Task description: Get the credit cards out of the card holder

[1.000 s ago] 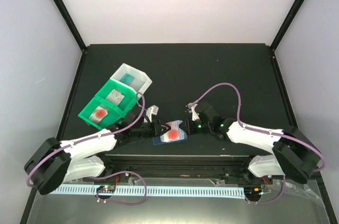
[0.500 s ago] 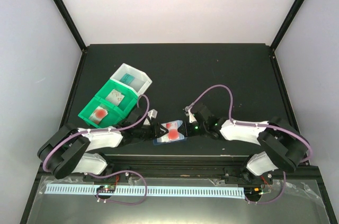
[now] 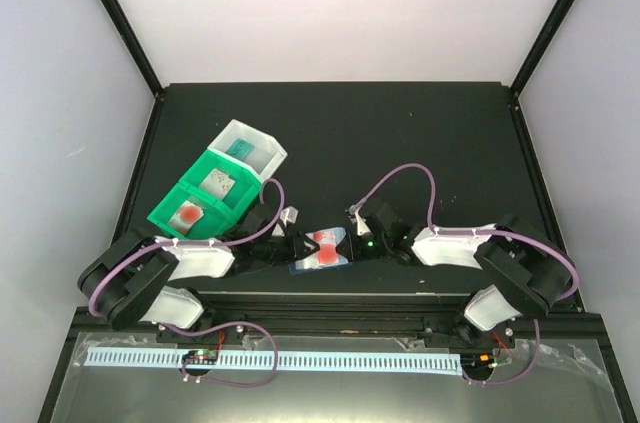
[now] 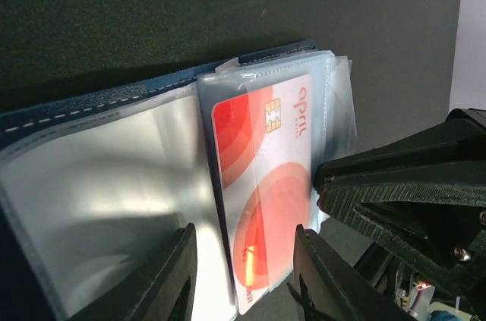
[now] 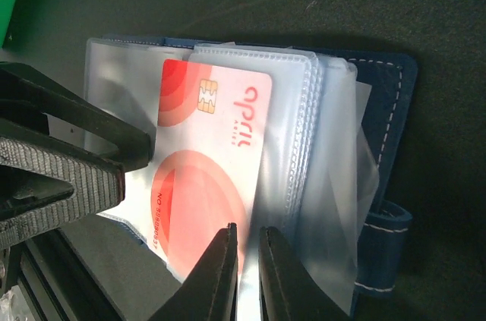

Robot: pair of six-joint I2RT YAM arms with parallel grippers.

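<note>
Two walls (image 3: 60, 73) flank the black table (image 3: 400, 133); left hand (image 4: 244, 236) spread, right hand (image 5: 247, 234) perhaps pinching red card (image 5: 213, 154).

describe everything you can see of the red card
The red card is thin plastic, white with red-orange circles, a gold chip and 'april' lettering. It lies face up, partly inside a clear sleeve of the open navy card holder. The right hand seems to pinch its long edge; the left hand straddles one end.
</note>
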